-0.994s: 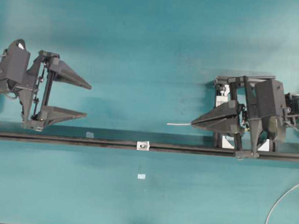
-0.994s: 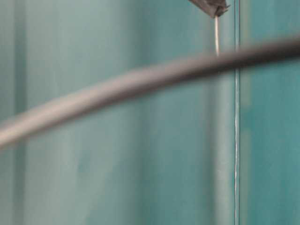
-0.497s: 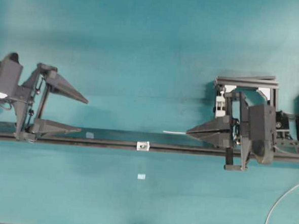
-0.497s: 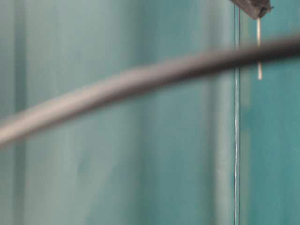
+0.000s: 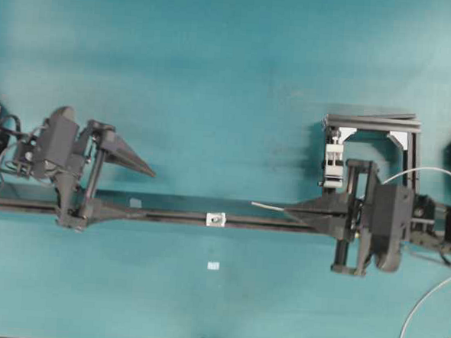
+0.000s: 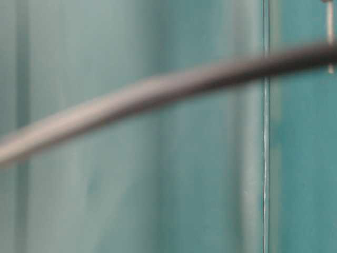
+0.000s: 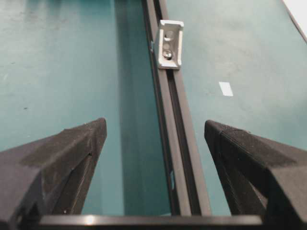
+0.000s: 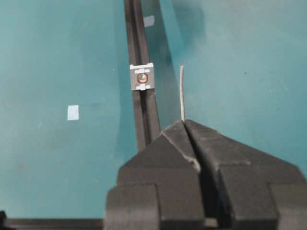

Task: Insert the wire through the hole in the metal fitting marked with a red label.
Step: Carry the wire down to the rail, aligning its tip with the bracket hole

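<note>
Right wrist view: my right end effector (image 8: 184, 122) is clamped on the wire (image 8: 182, 93), thin, light and springy, held near its tip. The tip points just right of the metal fitting (image 8: 142, 76) on the rail (image 8: 145, 120); my left end effector (image 7: 156, 139) gapes empty.

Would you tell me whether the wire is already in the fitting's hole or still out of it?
Out. The wire, pinched in the right gripper, ends beside the metal fitting, clear of its hole.
</note>
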`<action>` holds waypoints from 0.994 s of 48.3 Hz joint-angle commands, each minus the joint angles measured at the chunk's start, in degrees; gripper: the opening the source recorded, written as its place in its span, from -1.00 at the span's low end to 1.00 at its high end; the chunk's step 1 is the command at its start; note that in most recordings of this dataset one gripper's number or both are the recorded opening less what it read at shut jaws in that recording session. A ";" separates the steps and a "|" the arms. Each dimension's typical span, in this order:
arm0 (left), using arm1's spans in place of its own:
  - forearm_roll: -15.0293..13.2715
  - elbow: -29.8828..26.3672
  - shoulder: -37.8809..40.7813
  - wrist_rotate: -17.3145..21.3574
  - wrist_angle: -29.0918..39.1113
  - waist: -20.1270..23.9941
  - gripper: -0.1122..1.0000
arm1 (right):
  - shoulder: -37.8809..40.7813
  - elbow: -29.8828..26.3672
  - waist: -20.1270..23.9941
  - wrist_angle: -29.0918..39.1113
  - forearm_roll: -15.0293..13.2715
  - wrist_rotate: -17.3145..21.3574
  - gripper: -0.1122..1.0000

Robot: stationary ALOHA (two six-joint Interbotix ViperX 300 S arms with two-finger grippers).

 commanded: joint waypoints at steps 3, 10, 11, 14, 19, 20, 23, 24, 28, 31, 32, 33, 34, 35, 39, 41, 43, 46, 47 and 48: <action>-0.18 -1.76 1.58 0.00 -0.88 -1.41 0.63 | 1.85 -2.55 0.79 -0.79 0.09 0.26 -0.81; -0.18 -2.99 4.31 0.00 -1.76 -2.11 0.63 | 4.04 -2.81 1.93 -2.64 0.09 1.23 -0.81; -0.18 -3.16 4.57 -0.09 -1.85 -2.20 0.63 | 4.22 -2.81 2.11 -2.99 0.09 1.58 -0.81; -0.18 -3.78 5.71 0.00 -2.20 -2.20 0.63 | 4.66 -2.46 2.46 -3.87 0.09 2.81 -0.81; -0.18 -4.48 7.03 -0.09 -2.20 -2.20 0.63 | 5.54 -1.93 2.99 -4.92 0.09 4.83 -0.81; -0.18 -4.66 7.38 0.00 -2.20 -2.20 0.63 | 5.80 -1.93 3.08 -5.19 0.09 5.19 -0.81; -0.09 -5.10 7.91 0.00 -2.20 -2.29 0.63 | 6.59 -1.85 3.43 -5.62 0.00 6.15 -0.81; -0.18 -5.19 8.09 -0.09 -2.20 -2.29 0.63 | 6.86 -1.85 3.43 -5.80 -0.09 6.42 -0.81; -0.18 -5.63 8.26 0.00 -2.20 -2.29 0.63 | 8.09 -1.85 3.52 -6.42 -0.53 7.47 -0.81; -0.18 -5.63 8.17 0.00 -2.20 -2.29 0.63 | 8.88 -1.76 3.52 -6.94 -0.79 8.09 -0.81; -0.09 -5.54 8.17 0.00 -2.20 -2.29 0.63 | 9.05 -1.76 3.52 -7.03 -0.79 8.17 -0.81; -0.18 -5.54 8.17 0.00 -2.20 -2.29 0.63 | 9.14 -1.76 3.52 -7.12 -0.88 8.35 -0.81; -0.18 -5.45 8.17 0.00 -2.20 -2.20 0.63 | 9.32 -1.76 3.52 -7.29 -0.97 8.53 -0.81; -0.09 -5.36 8.09 0.00 -2.11 -2.20 0.63 | 9.49 -1.67 3.52 -7.29 -0.97 8.61 -0.81; -0.18 -5.27 7.82 0.00 -2.02 -2.20 0.63 | 10.02 -1.58 3.52 -7.73 -1.32 9.05 -0.81; -0.18 -5.27 7.82 0.09 -2.02 -2.20 0.63 | 10.28 -1.58 3.52 -7.91 -1.41 9.23 -0.81; -0.18 -5.36 7.73 0.18 -2.02 -2.20 0.63 | 10.63 -1.49 3.52 -8.44 -1.49 9.40 -0.81; -0.18 -5.45 7.65 0.26 -2.02 -2.29 0.63 | 10.99 -1.49 3.52 -9.05 -1.49 9.49 -0.81; -0.09 -5.45 7.56 0.26 -2.02 -2.20 0.63 | 11.07 -1.49 3.43 -9.14 -1.49 9.49 -0.81; -0.18 -5.54 7.56 0.26 -2.02 -2.20 0.63 | 11.16 -1.49 3.52 -9.14 -1.58 9.58 -0.81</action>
